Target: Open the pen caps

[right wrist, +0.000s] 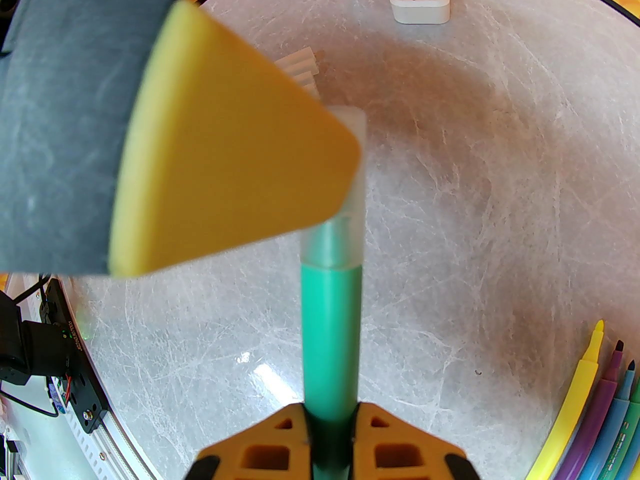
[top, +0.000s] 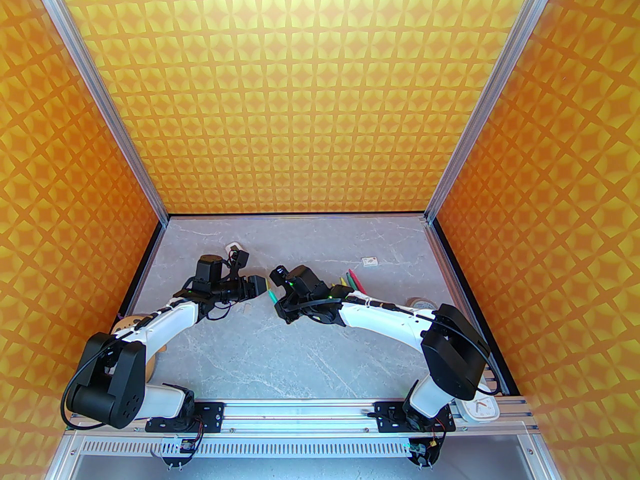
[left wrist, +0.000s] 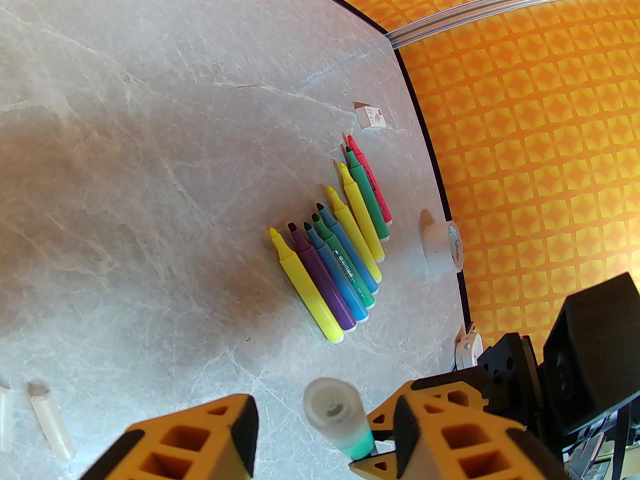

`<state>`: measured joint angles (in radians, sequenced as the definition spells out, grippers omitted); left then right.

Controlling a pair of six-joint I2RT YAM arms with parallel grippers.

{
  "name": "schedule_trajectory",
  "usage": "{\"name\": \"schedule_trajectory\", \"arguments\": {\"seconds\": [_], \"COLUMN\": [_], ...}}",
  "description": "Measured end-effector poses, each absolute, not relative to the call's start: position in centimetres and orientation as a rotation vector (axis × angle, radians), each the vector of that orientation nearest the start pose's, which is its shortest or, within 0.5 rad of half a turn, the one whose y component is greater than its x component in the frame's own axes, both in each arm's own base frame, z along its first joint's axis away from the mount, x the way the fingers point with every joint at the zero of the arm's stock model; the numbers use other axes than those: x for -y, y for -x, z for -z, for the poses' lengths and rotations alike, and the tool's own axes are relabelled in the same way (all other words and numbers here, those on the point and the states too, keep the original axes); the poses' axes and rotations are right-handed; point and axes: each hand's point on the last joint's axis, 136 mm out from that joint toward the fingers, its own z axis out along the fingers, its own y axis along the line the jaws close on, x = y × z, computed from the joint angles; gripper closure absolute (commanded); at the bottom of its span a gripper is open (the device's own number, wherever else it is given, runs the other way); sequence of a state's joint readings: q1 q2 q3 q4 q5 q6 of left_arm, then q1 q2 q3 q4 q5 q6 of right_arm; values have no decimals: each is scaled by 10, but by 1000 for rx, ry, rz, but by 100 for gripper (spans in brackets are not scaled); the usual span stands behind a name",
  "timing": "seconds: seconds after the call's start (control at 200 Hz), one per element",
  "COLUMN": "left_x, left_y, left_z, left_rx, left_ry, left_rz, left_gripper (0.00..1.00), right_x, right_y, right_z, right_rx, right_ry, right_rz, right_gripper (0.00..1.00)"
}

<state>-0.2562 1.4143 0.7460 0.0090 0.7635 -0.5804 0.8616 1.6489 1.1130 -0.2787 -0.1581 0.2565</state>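
Now the right pincer [right wrist: 330, 418] is closed tight on the lower barrel of a thin plastic teal pen [right wrist: 330, 328] and holds it in the air above the grey marble-patterned surface [left wrist: 150, 118], with the capped end pointing toward the other arm. The translucent whitish plastic tube cap [left wrist: 332, 408] is on the pen, fully seated as far as I can judge, and it sits between the two yellow fingers of the left pincer [left wrist: 325, 420]. This pincer is half-wide: the cap is close to one finger, perhaps touching it, and there is a clear gap on the other side, so it has no grip yet. To do this step well, I think the left pincer should close on the middle of the cap only, not on the teal barrel, with the cap centred between the dark pads so that it does not slip out sideways. Then the pull should go straight along the axis of the pen while the right pincer holds firm; a crooked pull may bend the thin barrel or let the smooth cap slide. Further on the surface lies a row of uncapped coloured felt-tip pens [left wrist: 340, 248], side by side, and some loose translucent caps [left wrist: 52, 428] lie well apart from them, so most of the task seems done.
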Motion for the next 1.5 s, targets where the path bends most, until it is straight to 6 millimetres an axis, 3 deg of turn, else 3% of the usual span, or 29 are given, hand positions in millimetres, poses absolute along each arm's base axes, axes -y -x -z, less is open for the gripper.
{"name": "schedule_trajectory", "arguments": {"seconds": [0.455, 0.68, 0.875, 1.01, 1.165, 1.5], "left_x": [212, 213, 216, 217, 217, 218], "left_y": [-323, -323, -324, -324, -325, -324], "left_z": [-149, -148, -152, -153, -153, -154], "left_rx": [-2323, -2324, -2308, -2302, -2300, -2301], "left_ry": [-73, -71, -75, -74, -74, -70], "left_rz": [1327, 1337, 1368, 1374, 1380, 1390], "left_gripper": [71, 75, 86, 99, 100, 100], "right_x": [-358, -359, -358, -358, -357, -359], "right_y": [-272, -272, -272, -273, -274, -275], "right_z": [-126, -126, -126, -126, -126, -127], "right_rx": [-2356, -2355, -2355, -2354, -2351, -2332], "right_ry": [818, 819, 822, 819, 817, 819], "right_rz": [-693, -692, -690, -688, -680, -687], "right_gripper": [97, 97, 96, 86, 70, 66]}}
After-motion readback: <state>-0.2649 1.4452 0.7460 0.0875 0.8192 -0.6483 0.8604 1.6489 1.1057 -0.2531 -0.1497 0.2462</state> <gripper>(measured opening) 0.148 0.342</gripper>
